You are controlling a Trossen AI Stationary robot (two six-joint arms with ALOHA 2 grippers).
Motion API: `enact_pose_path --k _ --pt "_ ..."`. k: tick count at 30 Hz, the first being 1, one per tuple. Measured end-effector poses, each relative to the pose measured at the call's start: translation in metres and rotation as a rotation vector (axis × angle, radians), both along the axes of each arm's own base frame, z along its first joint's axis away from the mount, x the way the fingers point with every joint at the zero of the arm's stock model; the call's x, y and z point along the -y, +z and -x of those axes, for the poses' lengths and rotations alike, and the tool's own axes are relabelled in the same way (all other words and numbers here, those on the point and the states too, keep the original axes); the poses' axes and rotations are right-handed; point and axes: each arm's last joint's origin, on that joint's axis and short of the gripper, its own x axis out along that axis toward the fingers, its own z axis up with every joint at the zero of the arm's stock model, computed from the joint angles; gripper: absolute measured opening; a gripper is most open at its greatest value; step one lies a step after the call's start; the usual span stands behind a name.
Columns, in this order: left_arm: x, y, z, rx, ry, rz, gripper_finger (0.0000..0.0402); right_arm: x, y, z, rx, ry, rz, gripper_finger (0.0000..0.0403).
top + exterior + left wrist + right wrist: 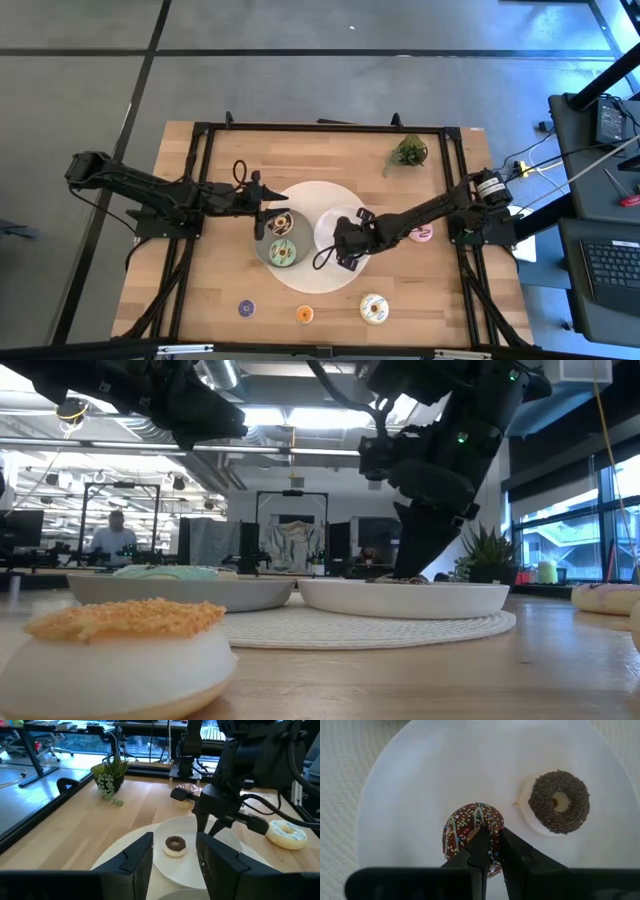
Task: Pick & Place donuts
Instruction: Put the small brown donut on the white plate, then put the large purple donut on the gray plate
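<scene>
Holding the right gripper [490,851] still over the white plate [410,795], I am working on the chocolate sprinkled donut [472,827]. The jaws are narrow, one finger seemingly dipping into the ring's hole and the other just outside its rim, so they are pinching one wall of the ring; I judge it gripped but not lifted, or just being set down. To do this step well I am keeping the wrist vertical and any opening slow, so the ring does not tip or roll toward the mini brown donut [557,802] lying just beyond the fingertips on the same plate.

The left gripper [172,857] is hovering over the grey plate [262,252], jaws part open, holding nothing. Under it I am reading the green donut [282,253] and another ring [279,221] in the high view.

The right wrist view is giving me finger-to-ring contact; the high view hides that under the arm. The left wrist view is showing only the mini on the white plate, the sprinkled ring being masked by the right gripper. Farther off, the high view is showing the cream donut [373,309], orange mini [305,314], purple mini [246,308], and pink donut [423,234] beside the right arm.
</scene>
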Motion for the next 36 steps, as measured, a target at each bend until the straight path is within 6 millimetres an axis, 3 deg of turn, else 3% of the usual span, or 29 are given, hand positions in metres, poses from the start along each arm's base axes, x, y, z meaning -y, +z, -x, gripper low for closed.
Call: enact_pose_path --k 5,13,18,27,31,36 --pt "0.000 0.000 0.000 -0.001 0.001 0.000 0.0149 0.000 0.000 0.001 -0.010 0.008 0.003 0.0053" --pt "0.000 0.000 0.000 0.000 0.001 0.000 0.0146 0.000 0.000 0.002 -0.027 0.011 -0.025 0.0117" --pt "0.000 0.000 0.000 0.000 0.001 0.000 0.0147 0.001 0.002 0.004 -0.034 0.004 -0.025 0.0138" --pt "0.000 0.000 0.000 0.002 0.001 0.001 0.0149 0.003 0.034 0.015 -0.085 0.012 -0.036 0.0142" --pt "0.000 0.000 0.000 0.002 0.001 0.001 0.0146 -0.003 0.047 0.032 -0.098 0.039 -0.049 0.0142" --pt "0.000 0.000 0.000 0.000 0.001 0.000 0.0148 0.002 0.056 0.075 -0.176 -0.084 -0.072 0.0138"
